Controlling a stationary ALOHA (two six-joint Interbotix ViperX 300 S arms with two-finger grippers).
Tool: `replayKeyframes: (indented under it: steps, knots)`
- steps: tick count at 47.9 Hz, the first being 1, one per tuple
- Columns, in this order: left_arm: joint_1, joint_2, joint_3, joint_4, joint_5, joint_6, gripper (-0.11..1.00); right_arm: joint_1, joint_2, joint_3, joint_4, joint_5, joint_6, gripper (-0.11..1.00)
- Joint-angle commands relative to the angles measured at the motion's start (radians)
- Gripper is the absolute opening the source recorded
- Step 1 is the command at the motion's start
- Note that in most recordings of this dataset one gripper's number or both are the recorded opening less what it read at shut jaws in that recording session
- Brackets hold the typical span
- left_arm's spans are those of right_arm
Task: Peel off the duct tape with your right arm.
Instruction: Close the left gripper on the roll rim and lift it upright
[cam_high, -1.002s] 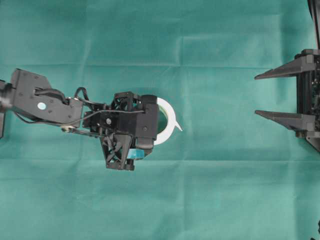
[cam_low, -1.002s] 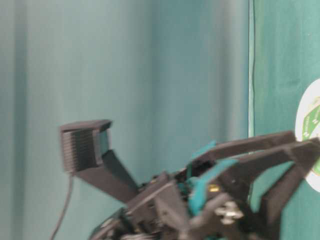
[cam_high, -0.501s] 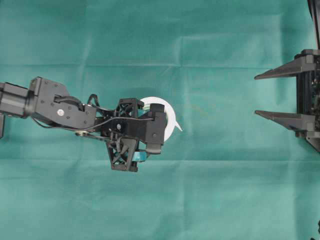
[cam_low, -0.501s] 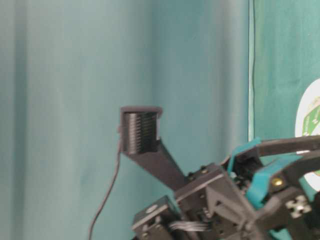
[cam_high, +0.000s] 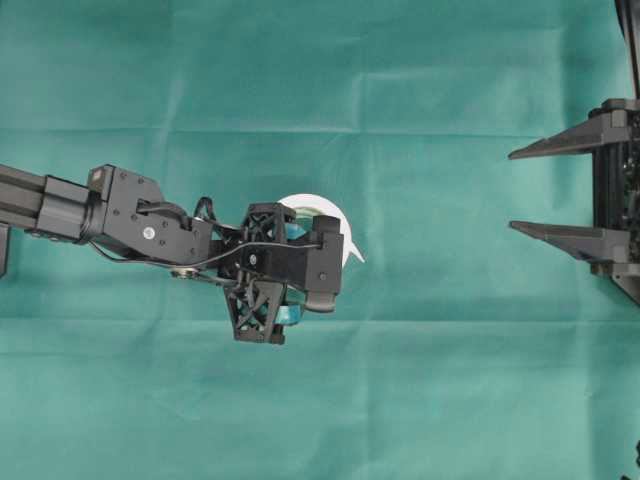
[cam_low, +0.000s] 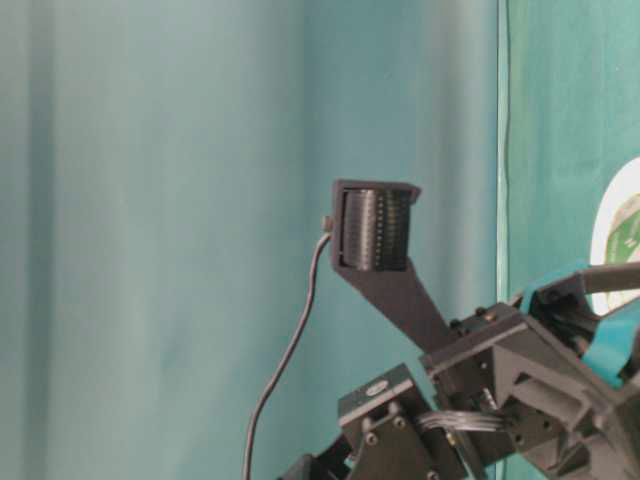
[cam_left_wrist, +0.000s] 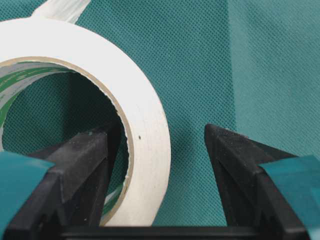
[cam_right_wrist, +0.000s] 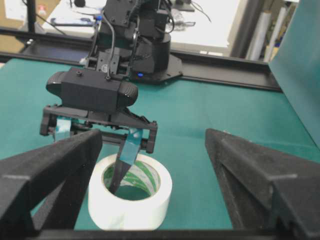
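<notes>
The duct tape (cam_high: 335, 218) lies flat on the green cloth (cam_high: 430, 380), a little left of the middle of the table. It is a white ring with a pale greenish core, and its loose end strip (cam_high: 354, 250) sticks out on the side toward the right arm.

The left gripper (cam_high: 283, 268) is over the roll and covers most of it from above. Its jaws are spread wide. In the left wrist view, one teal-padded finger (cam_left_wrist: 75, 170) stands inside the hole of the ring and the other finger (cam_left_wrist: 245, 170) stands outside, so the white wall of the roll (cam_left_wrist: 145, 130) is between them. The inner finger is very near the core; if it touches, I cannot tell. The outer finger is apart from the wall.

The right gripper (cam_high: 560, 190) is at the right edge of the table, well apart from the tape. Its two pointed black fingers are spread and hold nothing; they point toward the roll (cam_right_wrist: 131, 197).
</notes>
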Motion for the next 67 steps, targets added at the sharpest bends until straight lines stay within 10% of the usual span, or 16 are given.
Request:
replayKeyframes:
  steps: [1,13,22,67]
  knots:
    - [-0.002,-0.012,-0.015,0.000,-0.005,-0.005,0.68,0.000,0.008,-0.011,-0.002,-0.011,0.000,0.66]
    - [-0.003,-0.015,-0.020,0.000,-0.005,-0.003,0.61,0.000,0.008,-0.009,-0.002,-0.011,0.000,0.66]
    - [-0.012,-0.021,-0.032,0.002,0.049,0.002,0.22,0.002,0.009,-0.006,-0.002,-0.011,0.002,0.66]
    - [-0.009,-0.255,-0.181,0.008,0.256,0.091,0.22,0.002,0.003,0.009,-0.002,-0.020,0.002,0.65]
